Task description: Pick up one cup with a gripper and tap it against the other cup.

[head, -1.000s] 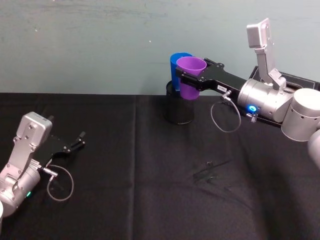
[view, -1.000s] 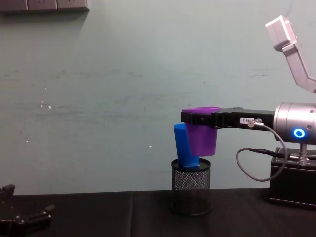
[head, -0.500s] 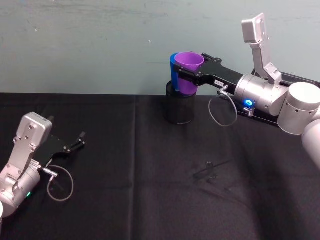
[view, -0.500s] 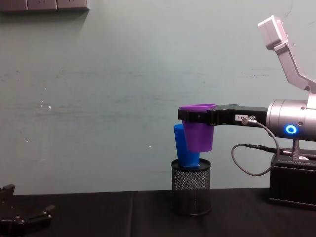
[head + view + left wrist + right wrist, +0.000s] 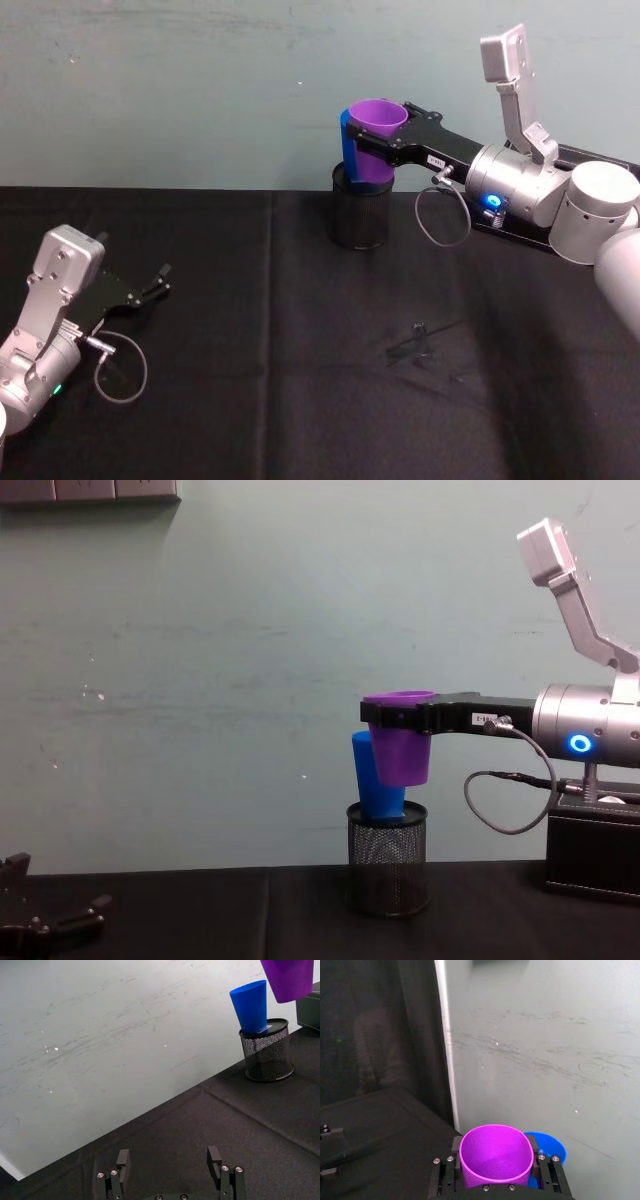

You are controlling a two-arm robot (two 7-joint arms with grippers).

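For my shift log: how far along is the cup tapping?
Done: the right claw holds the purple cup aloft, gripped near its rim. In hand: it hangs right beside the blue cup propped on the mesh holder; contact cannot be told. Left: the tap itself. The left claw is held open just above the table.

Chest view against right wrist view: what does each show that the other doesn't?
Chest, not wrist: the mesh holder the blue cup stands on, with the purple cup hanging clear above it. Wrist, not chest: the purple cup's empty inside. Both: the right gripper, jaws shut on the purple cup, blue cup close beside it; whether they touch is unclear. The left gripper sits parked, far left.
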